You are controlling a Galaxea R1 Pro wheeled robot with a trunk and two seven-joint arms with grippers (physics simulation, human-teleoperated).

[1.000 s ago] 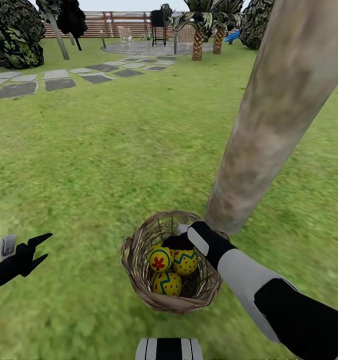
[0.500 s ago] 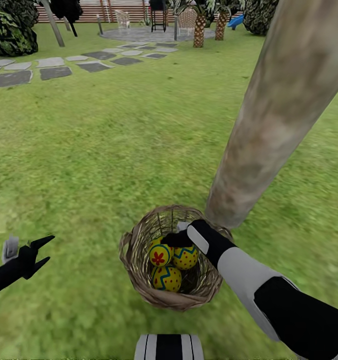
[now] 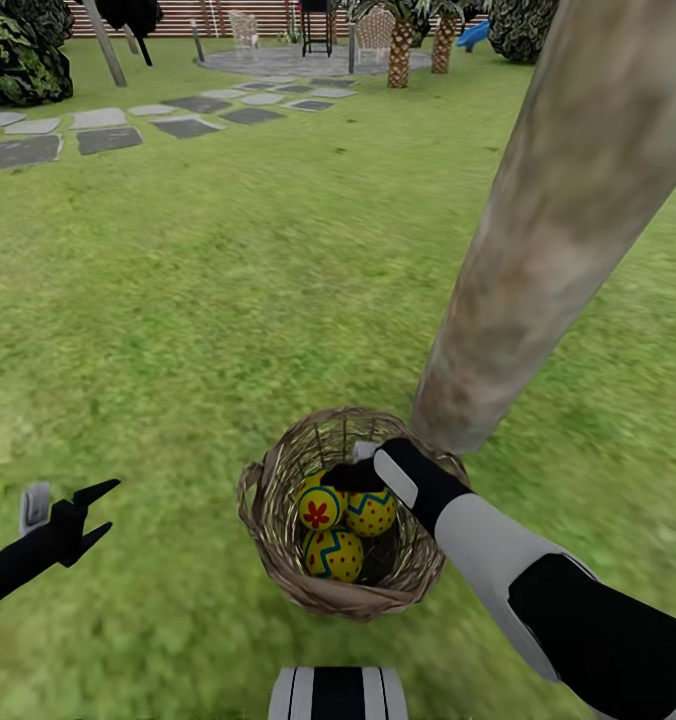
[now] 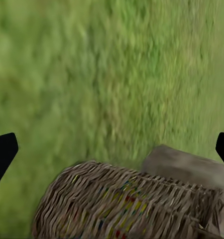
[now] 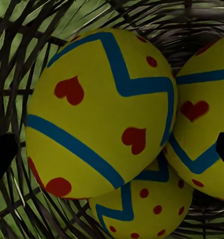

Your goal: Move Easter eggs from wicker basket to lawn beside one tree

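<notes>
Three eggs: the Easter eggs (image 3: 340, 520) lie clustered inside the wicker basket (image 3: 278, 560), touching one another; none is on the grass.
Basket place: on the lawn (image 3: 208, 300), right beside the foot of the tree (image 3: 558, 240), whose pale mottled trunk leans up and out of the head view.
Right jaws: the right gripper (image 3: 350, 478) reaches down into the basket just above the eggs; its fingertips are a dark shape against the wicker, so I cannot tell whether the jaws are parted or closed on an egg.
Right wrist view: the eggs (image 5: 99, 117) seen very close, yellow with blue zigzags, red hearts and dots, the wicker lattice (image 5: 22, 30) behind them; dark finger tips sit at both side edges.
Left jaws: the left gripper (image 3: 96, 512) hangs over bare grass well apart from the basket, its two fingers spread, holding nothing.
Left wrist view: the basket's woven side (image 4: 127, 206), with egg colours glinting through the lattice, and the trunk base (image 4: 186, 167) just beyond.
Surroundings: grey stepping stones (image 3: 108, 130), a dark bush (image 3: 18, 60), a slatted fence (image 3: 178, 15) and palms (image 3: 403, 50) far off.
Cut off: the right forearm covers part of the basket rim.
</notes>
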